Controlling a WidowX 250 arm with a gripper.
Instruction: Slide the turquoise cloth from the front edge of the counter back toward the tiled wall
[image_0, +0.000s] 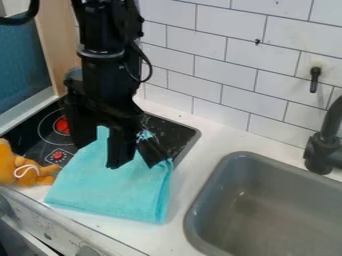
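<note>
The black gripper (139, 163) hangs over the upper part of a folded turquoise cloth (110, 192), its two fingers spread apart and pointing down. Cloth shows between and around the fingers; whether the tips touch it I cannot tell. The cloth lies partly on the black stove top and partly on the white counter, with its lower corner toward the front. An orange plush toy (25, 169) with a white string sits left of the cloth, at the stove's front left.
The black stove top (180, 131) has red burner marks. To the right, a grey sink (264, 210) is set into the white counter (179, 202), with a black faucet (324, 150) behind it. A white tiled wall rises at the back, and oven knobs line the front left edge.
</note>
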